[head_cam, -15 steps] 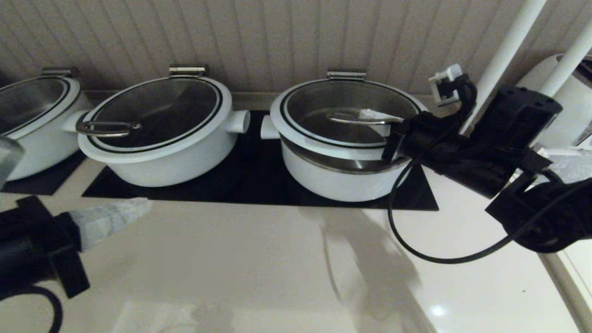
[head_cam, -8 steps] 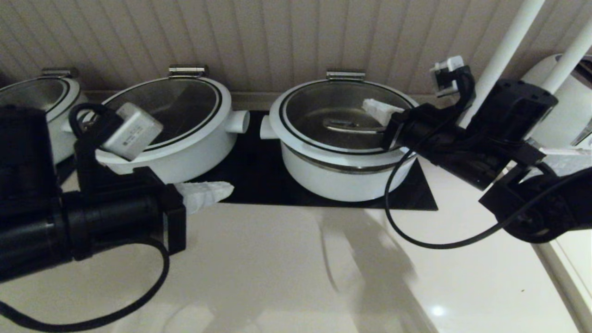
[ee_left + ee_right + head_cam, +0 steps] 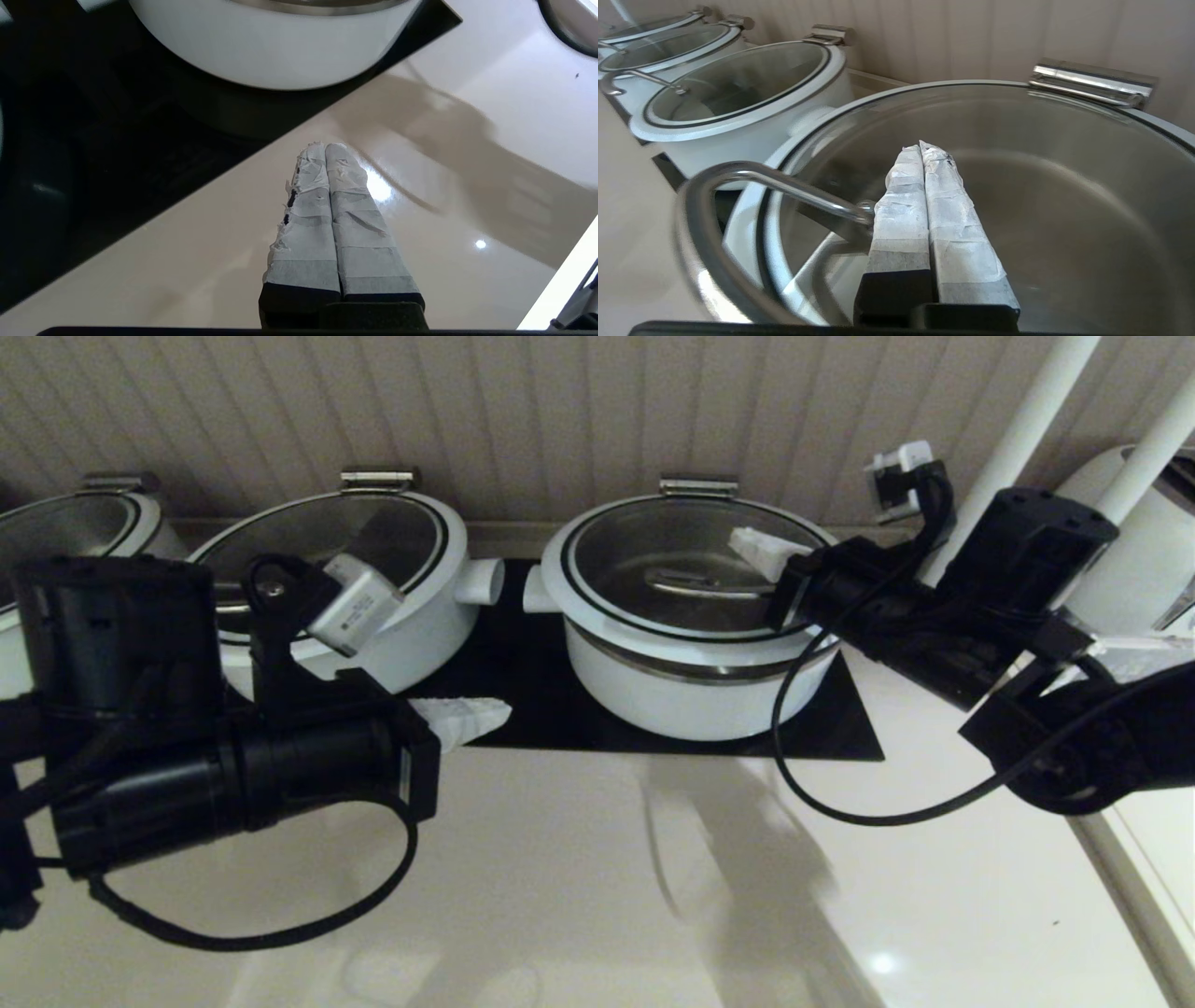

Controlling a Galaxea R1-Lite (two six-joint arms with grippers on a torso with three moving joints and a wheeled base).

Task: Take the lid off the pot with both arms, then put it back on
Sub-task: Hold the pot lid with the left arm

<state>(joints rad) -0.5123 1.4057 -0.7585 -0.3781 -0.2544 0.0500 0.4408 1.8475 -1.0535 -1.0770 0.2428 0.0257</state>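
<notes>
Nearest the robot, the left gripper hangs low over the pale counter, just at the front edge of the black mat and short of the pot. In the left wrist view its taped fingers are pressed flat together with nothing between them, pointing toward the rounded white wall of the pot (the tips are over the bare counter, not touching anything).

Farther back, the pot stands on the mat with the lid raised a little at the front, a gap under the white rim showing the steel band in the head view. So the lid looks slightly ajar, though whether the right gripper is holding it up by the handle at this moment I cannot tell.

The right gripper reaches in from the right, over the right part of the glass, beside the right end of the steel handle. In the right wrist view its fingers are likewise closed on each other and empty; the handle's end runs along one side of them (whether it touches them I cannot tell). The steel hinge sits at the back against the panelled wall, and a similar second pot stands farther left.

My judgement: the right arm probably holds the lid partly up by its handle, so the lift has begun and the cycle is not yet complete. The lift does not call for the grippers to open and close on the lid.
</notes>
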